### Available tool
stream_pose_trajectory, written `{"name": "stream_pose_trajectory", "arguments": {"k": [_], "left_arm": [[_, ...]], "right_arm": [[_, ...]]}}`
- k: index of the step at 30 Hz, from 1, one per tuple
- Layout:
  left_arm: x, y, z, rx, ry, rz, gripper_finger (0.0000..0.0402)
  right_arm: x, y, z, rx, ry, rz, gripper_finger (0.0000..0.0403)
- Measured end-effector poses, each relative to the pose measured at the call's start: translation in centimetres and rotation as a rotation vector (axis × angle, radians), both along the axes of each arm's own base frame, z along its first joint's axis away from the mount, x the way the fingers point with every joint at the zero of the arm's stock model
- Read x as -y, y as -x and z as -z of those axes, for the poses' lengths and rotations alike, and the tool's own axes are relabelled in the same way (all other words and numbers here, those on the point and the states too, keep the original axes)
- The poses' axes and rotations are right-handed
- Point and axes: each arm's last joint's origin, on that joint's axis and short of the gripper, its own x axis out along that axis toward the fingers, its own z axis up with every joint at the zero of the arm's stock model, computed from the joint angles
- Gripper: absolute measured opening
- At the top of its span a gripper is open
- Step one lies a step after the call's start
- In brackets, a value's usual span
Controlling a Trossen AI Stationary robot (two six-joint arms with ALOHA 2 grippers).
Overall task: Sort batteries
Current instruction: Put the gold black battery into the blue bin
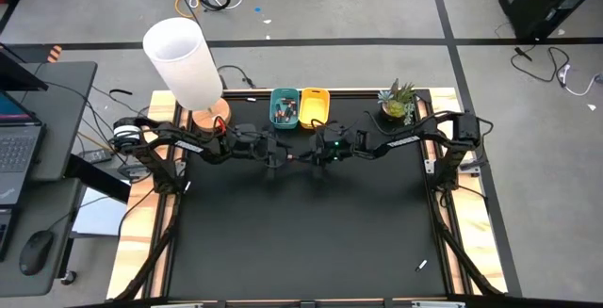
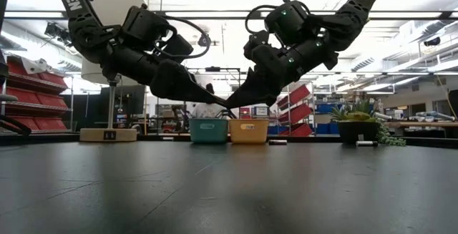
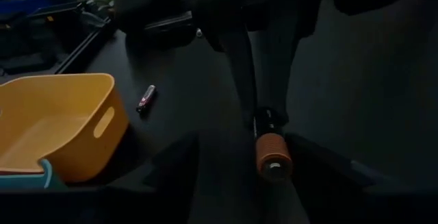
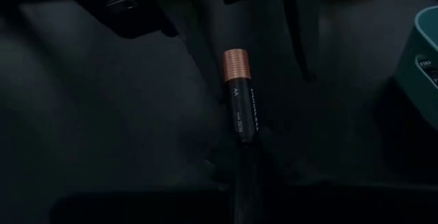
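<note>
Above the table [image 1: 301, 242], just in front of the two bins, teal [image 1: 285, 107] and yellow [image 1: 315, 106], both grippers meet tip to tip. The right gripper [image 2: 230, 105] clenches one AA battery [image 4: 241, 94]; the left gripper [image 2: 213, 101] stands parted around its copper end. Best to close the left fully before the right lets go. One more battery [image 3: 146, 98] lies beside the yellow bin, and several sit in the teal.

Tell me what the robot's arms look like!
Two dark, jointed arms. The left arm has white letters up its side, and so does the right arm, which also shows a tiny green light. Each ends in a claw with two thin dark fingers.
</note>
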Motion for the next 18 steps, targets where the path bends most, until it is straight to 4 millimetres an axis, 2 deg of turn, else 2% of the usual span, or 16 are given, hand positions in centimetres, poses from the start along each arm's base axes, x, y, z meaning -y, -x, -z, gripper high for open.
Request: {"name": "stream_pose_trajectory", "arguments": {"k": [7, 15, 18], "left_arm": [[0.19, -0.05, -0.1, 0.016, 0.016, 0.069, 0.0167], [0.2, -0.07, -0.15, 0.021, 0.017, 0.075, 0.0083], [0.19, -0.06, -0.15, 0.021, 0.017, 0.074, 0.0065]], "right_arm": [[0.02, -0.05, -0.11, 0.01, 0.014, -0.003, 0.0031], [0.05, -0.23, -0.45, 0.048, 0.035, -0.01, 0.0031], [0.06, -0.22, -0.44, 0.046, 0.034, -0.01, 0.0031]]}}
